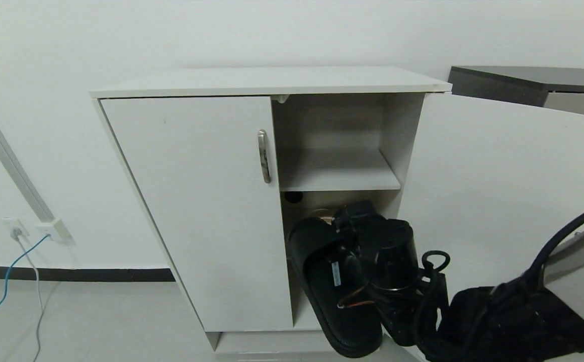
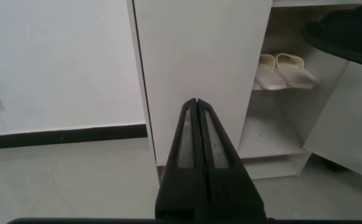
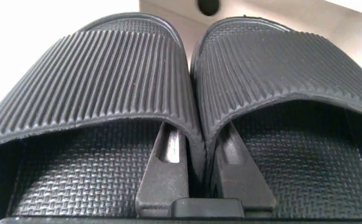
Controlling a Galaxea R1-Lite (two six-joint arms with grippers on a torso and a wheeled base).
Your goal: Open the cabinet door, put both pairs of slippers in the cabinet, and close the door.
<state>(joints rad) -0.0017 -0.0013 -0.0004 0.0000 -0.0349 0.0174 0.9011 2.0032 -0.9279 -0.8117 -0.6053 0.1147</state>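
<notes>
A white cabinet [image 1: 196, 201] stands against the wall with its left door shut and its right door [image 1: 498, 191] swung wide open. My right gripper [image 3: 198, 134] is shut on the pair of black slippers [image 3: 131, 81], its fingers [image 3: 168, 168] pinching the two inner walls together. In the head view the black slippers [image 1: 322, 281] hang tilted in front of the cabinet's lower compartment. A pair of beige slippers [image 2: 286, 70] lies on a low shelf inside. My left gripper [image 2: 196, 106] is shut on nothing, low and in front of the shut left door [image 2: 199, 56].
The shut door has a metal handle [image 1: 264, 156] at its inner edge. The upper shelf [image 1: 337, 176] is bare. A wall socket [image 1: 17, 231] with a blue cable [image 1: 0, 296] sits at the left. A grey counter [image 1: 533, 83] stands behind the open door.
</notes>
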